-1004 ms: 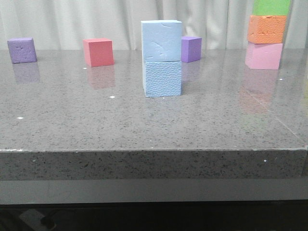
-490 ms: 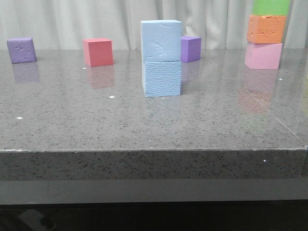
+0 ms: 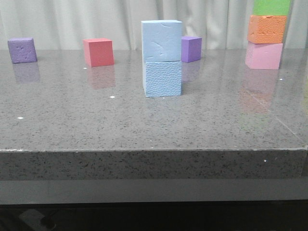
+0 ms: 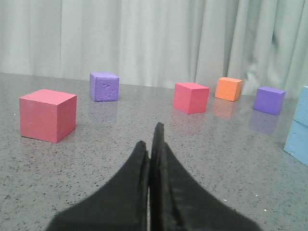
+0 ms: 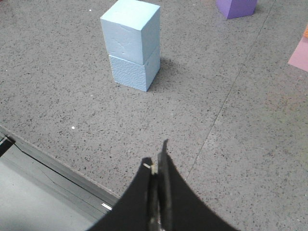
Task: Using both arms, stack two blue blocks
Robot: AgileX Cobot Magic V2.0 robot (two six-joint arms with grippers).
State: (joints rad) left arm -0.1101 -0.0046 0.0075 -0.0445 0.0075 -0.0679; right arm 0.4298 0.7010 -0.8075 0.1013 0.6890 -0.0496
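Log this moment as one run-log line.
stack: top blue block on bottom blue block | left gripper: shut, empty | right gripper: shut, empty

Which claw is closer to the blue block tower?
Probably the right claw, facing the blue block tower from the table's front edge. The left claw sees it only off to one side.

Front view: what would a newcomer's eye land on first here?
Mid-table, the two pale sky-blue foam cubes: the smooth-faced upper cube sits squarely on the pebbled lower cube. At the far right, a green foam cube tops an orange foam cube on a pink foam cube. Both grippers are shut and away from the blue stack.
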